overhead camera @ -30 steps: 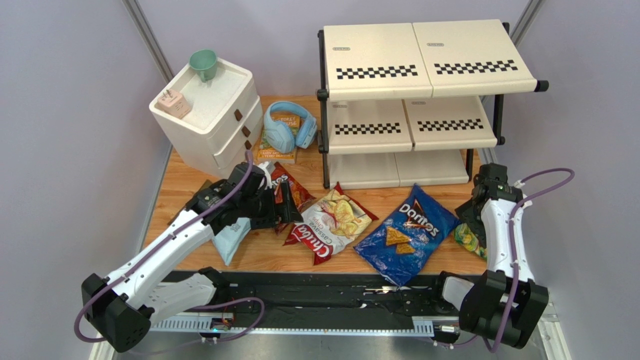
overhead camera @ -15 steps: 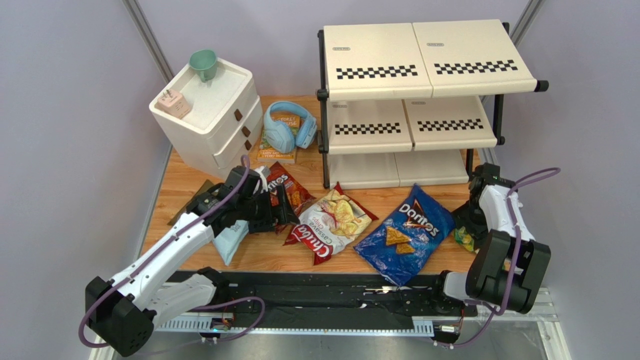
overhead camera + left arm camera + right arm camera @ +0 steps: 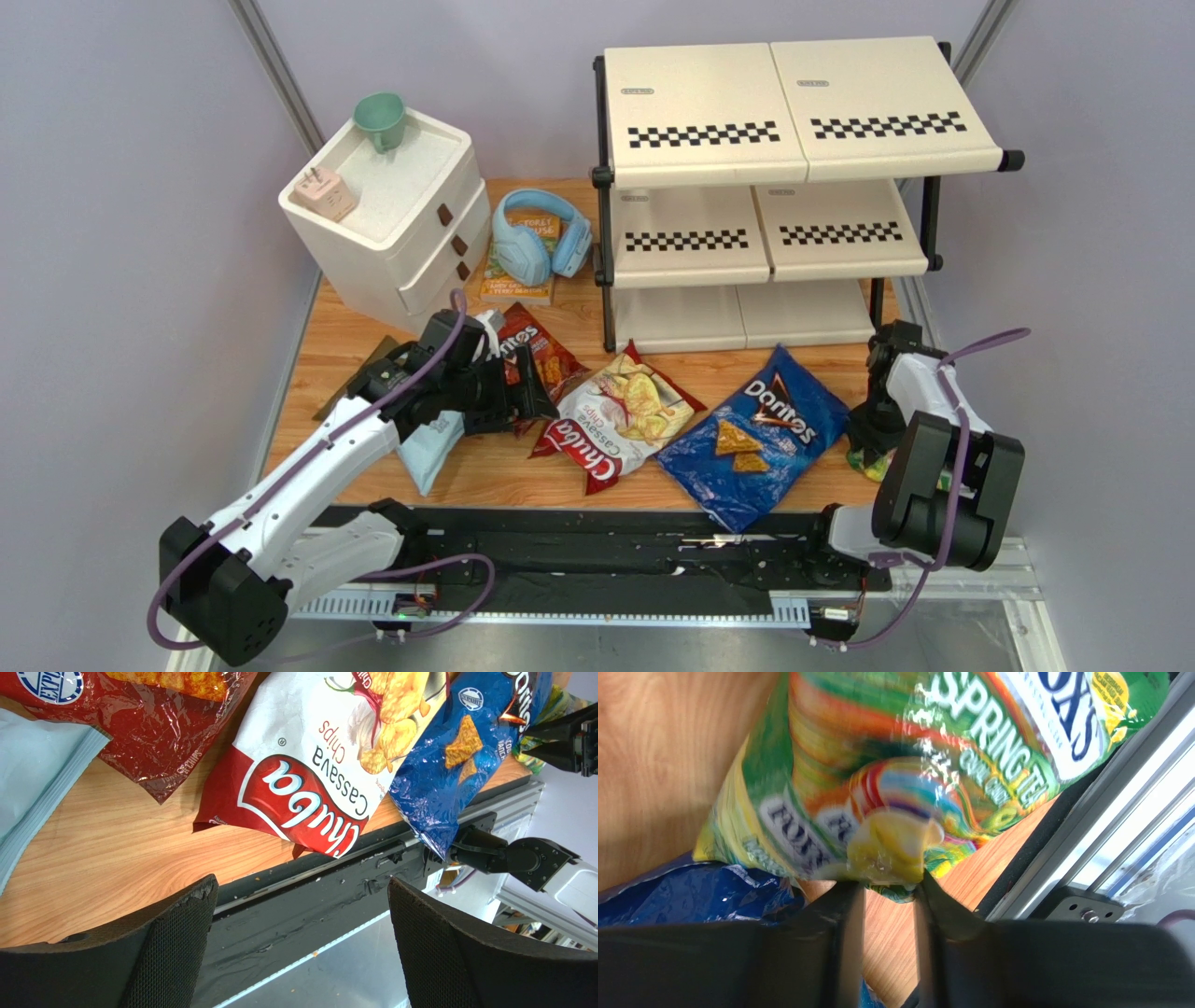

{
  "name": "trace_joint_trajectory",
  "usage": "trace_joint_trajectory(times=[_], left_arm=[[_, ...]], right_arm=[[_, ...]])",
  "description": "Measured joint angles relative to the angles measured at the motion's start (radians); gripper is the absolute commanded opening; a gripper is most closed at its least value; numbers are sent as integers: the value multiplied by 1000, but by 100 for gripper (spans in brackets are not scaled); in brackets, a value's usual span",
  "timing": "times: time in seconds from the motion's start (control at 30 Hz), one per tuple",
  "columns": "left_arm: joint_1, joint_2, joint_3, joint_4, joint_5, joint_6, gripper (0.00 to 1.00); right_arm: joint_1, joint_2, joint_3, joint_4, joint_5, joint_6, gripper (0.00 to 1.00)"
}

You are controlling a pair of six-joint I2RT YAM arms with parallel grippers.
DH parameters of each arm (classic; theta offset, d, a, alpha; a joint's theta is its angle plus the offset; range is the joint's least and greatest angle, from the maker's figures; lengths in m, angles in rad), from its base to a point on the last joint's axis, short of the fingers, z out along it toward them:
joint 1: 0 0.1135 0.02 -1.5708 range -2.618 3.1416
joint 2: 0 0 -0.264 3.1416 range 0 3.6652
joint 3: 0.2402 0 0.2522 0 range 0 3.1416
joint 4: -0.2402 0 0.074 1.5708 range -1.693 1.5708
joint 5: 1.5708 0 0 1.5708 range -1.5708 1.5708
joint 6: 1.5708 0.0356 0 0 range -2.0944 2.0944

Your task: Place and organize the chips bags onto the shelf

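Right end effector (image 3: 885,882) is pinched onto a fold at the edge of the small green-yellow bag (image 3: 913,777). The bag lies at the right near corner of the table (image 3: 491,476), in front of the shelf (image 3: 800,133). Foil looks light, crinkly and slippery, and the contents crushable, so a seam hold seems safest. Left end effector (image 3: 300,889) is spread wide and empty.

Glossy crinkled foil chips bags (image 3: 309,777), matt wood-grain table (image 3: 105,861)
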Motion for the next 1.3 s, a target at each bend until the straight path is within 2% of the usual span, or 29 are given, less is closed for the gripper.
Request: trace_joint_trajectory(times=[0.13,0.17,0.2,0.57,1.03,1.17,1.3], left_arm=[[0,0,0,0,0,6,94],[0,0,0,0,0,7,94],[0,0,0,0,0,9,95],[1,21,0,0,5,14,94],[1,47,0,31,27,10,92],[1,71,0,41,30,11,92],[1,90,3,48,43,14,92]], right_arm=[[-3,-20,-17,4,-11,2,8],[-3,-34,-21,4,-18,4,3],[-3,-52,-26,2,-25,9,2],[-3,-237,-12,-89,-61,28,0],[47,-439,193,-265,-108,44,0],[132,-452,218,-293,-155,46,0],[347,-454,245,-307,-179,60,0]])
